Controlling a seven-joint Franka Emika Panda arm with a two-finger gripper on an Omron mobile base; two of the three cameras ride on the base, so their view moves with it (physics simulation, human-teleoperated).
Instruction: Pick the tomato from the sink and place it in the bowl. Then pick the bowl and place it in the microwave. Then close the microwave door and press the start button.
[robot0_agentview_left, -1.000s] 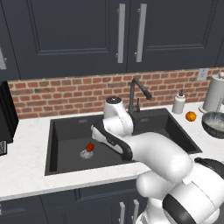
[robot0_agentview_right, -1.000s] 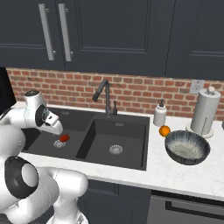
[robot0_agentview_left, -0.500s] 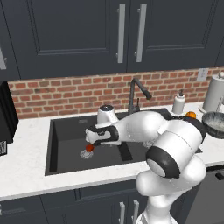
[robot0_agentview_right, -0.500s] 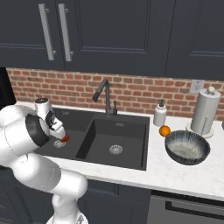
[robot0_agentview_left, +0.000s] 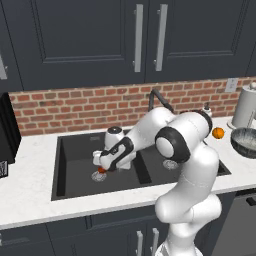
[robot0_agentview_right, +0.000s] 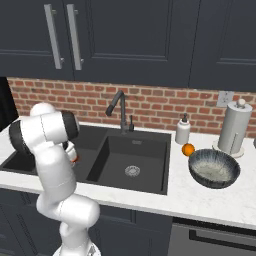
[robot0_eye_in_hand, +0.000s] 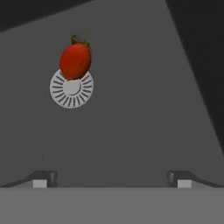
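The claw hangs low in the left basin of the sink, jaws wide apart and empty. One tomato lies on the basin floor, overlapping the drain, ahead of the claw and toward its left finger, not touching. One bowl and one orange sit on the bench.

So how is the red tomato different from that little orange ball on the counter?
The tomato is red with a green stem top; the orange fruit is plain orange. The tomato sits down in the sink, at the edge of a round silver drain; the orange fruit rests up on the white counter, between the soap bottle and the bowl. The tomato looks a bit egg-shaped, the orange fruit rounder. Both are small, much smaller than the bowl.
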